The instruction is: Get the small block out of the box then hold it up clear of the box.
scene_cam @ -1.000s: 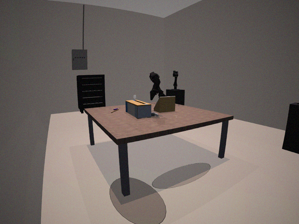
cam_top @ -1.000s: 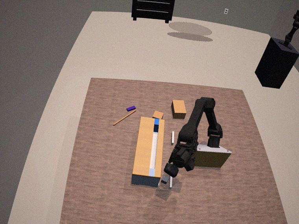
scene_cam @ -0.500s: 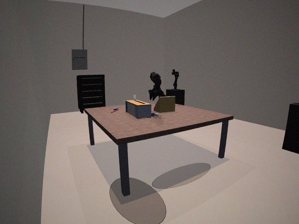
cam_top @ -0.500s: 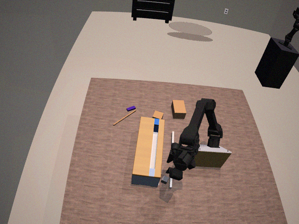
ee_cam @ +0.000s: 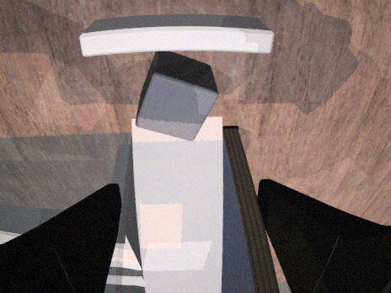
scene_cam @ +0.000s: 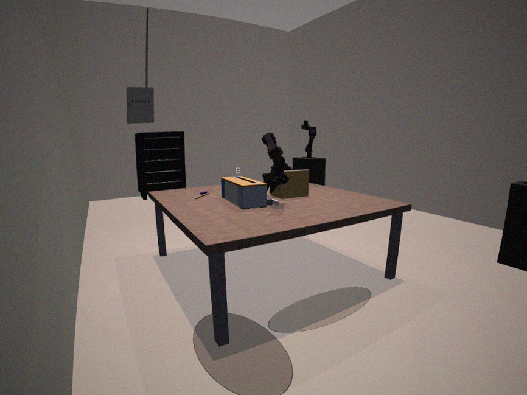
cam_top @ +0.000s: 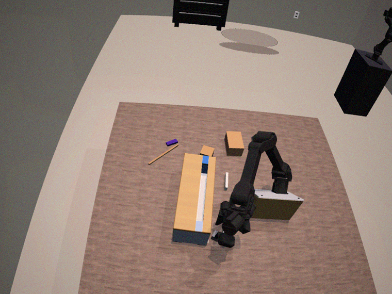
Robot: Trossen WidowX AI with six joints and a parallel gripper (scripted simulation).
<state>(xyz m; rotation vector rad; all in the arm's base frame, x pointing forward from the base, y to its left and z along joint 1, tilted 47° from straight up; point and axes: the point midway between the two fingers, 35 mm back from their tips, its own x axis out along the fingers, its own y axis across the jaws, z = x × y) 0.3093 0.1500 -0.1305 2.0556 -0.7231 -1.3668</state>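
The box [cam_top: 188, 198] [scene_cam: 253, 195] is seen upright on the table [cam_top: 129, 259] [scene_cam: 319, 213]. Outside the box, near its pale-blue-marked end, the small grey block [cam_top: 214, 233] [scene_cam: 268, 202] [ee_cam: 177, 103] is seen low by the table; in the wrist view its lower edge overlaps a pale strip [ee_cam: 179, 177] extending from the box. Beyond the block from the box, a white curved bar [scene_cam: 276, 202] [ee_cam: 177, 42] is seen. The gripper [cam_top: 226, 232] [scene_cam: 276, 186] [ee_cam: 190, 193] is held above the table beside the box, its fingers spread fairly wide with nothing gripped. Beside the box's opposite end, a small orange block [cam_top: 207, 150] is placed. On the box's side away from the arm, a purple piece [cam_top: 172, 141] [scene_cam: 203, 192] and a thin stick [cam_top: 163, 154] [scene_cam: 202, 196] are seen.
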